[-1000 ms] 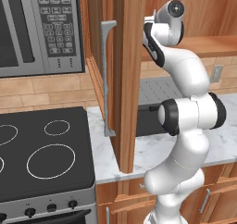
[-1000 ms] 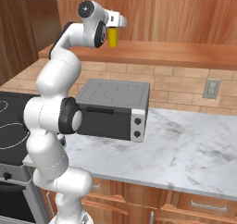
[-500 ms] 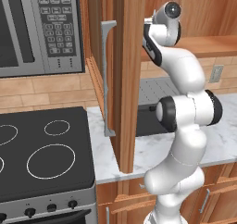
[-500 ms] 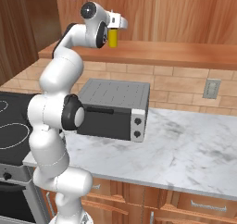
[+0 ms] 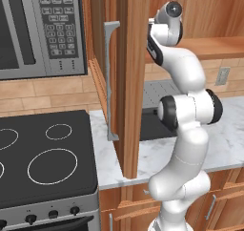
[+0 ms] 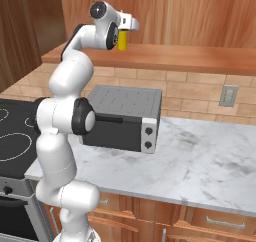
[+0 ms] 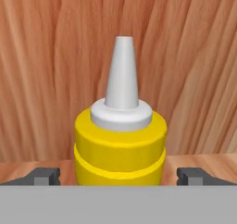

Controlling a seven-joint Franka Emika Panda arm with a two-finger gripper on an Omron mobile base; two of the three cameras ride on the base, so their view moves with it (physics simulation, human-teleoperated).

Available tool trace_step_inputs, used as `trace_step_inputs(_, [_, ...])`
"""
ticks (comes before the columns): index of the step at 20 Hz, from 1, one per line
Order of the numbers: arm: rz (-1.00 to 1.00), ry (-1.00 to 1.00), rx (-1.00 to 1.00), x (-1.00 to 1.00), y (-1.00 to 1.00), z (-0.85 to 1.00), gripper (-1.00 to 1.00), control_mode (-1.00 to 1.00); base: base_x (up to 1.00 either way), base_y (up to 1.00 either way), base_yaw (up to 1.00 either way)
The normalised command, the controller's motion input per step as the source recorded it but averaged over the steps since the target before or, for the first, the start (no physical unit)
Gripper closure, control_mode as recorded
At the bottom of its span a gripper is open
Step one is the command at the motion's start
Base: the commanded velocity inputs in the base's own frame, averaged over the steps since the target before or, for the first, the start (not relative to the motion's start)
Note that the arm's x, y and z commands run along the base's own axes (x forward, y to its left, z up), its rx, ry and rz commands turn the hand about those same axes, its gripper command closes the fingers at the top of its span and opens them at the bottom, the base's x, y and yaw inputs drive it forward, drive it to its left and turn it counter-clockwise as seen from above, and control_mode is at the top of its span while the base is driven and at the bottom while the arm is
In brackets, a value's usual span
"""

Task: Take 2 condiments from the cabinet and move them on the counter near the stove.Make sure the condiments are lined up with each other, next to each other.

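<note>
In the left base view the white arm (image 5: 186,130) is rising beside the open cabinet door (image 5: 129,77), whose grey bar handle (image 5: 110,82) is facing the microwave (image 5: 43,29); the black stove (image 5: 45,158) is lying below the microwave, and the marble desk (image 5: 157,151) is running from the stove's edge past the door. In the right base view the arm is reaching up to the cabinet shelf (image 6: 185,58), the hand sitting right at the yellow squeeze bottle (image 6: 121,40), which is standing upright on the shelf above the grey toaster oven (image 6: 125,118) — the oven is resting on the desk below. In the hand view the pincer (image 7: 119,176) is standing wide apart, one dark fingertip (image 7: 44,176) showing on each side of the bottle with a gap to it — nothing is being clamped. The bottle's white nozzle (image 7: 122,72) is pointing up against the cabinet's wooden back panel (image 7: 46,56).
</note>
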Motion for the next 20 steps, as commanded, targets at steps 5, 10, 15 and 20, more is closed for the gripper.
trace_step_inputs(5, [0.00, 0.03, 0.00, 0.16, 0.00, 0.00, 1.00, -1.00, 0.00, 0.00, 0.00])
trace_step_inputs(10, [0.00, 0.01, 0.00, 0.03, 0.03, 0.00, 1.00, -1.00, 0.00, 0.00, 0.00])
trace_step_inputs(15, [0.00, 0.00, 0.00, -0.07, 0.00, 0.00, 1.00, -1.00, 0.00, 0.00, 0.00])
trace_step_inputs(20, [0.00, -0.01, 0.00, -0.51, 0.00, 0.00, 1.00, -1.00, 0.00, 0.00, 0.00])
